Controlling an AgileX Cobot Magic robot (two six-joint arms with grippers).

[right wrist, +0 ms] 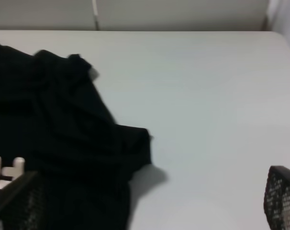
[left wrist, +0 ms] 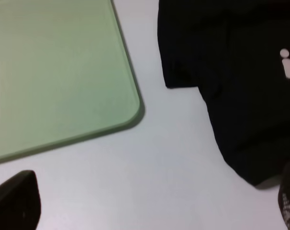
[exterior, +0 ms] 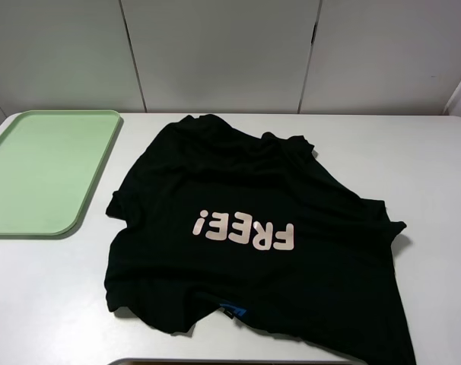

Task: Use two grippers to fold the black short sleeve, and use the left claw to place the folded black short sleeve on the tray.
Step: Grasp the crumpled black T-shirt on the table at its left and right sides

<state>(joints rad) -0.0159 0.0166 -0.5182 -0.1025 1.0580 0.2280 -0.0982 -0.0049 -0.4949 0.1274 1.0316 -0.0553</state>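
Item: black short sleeve (exterior: 253, 228), spread on the white table (exterior: 48, 304), long axis twelve to six, neck label (exterior: 233, 310) at six; tray (exterior: 48, 171) at nine, apart; my left gripper (left wrist: 150, 206) and right gripper (right wrist: 150, 201) both splayed wide, grasping nothing.

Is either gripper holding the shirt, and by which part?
Nothing is held. The left gripper and the right gripper are both open and empty; the black short sleeve lies spread on the table.
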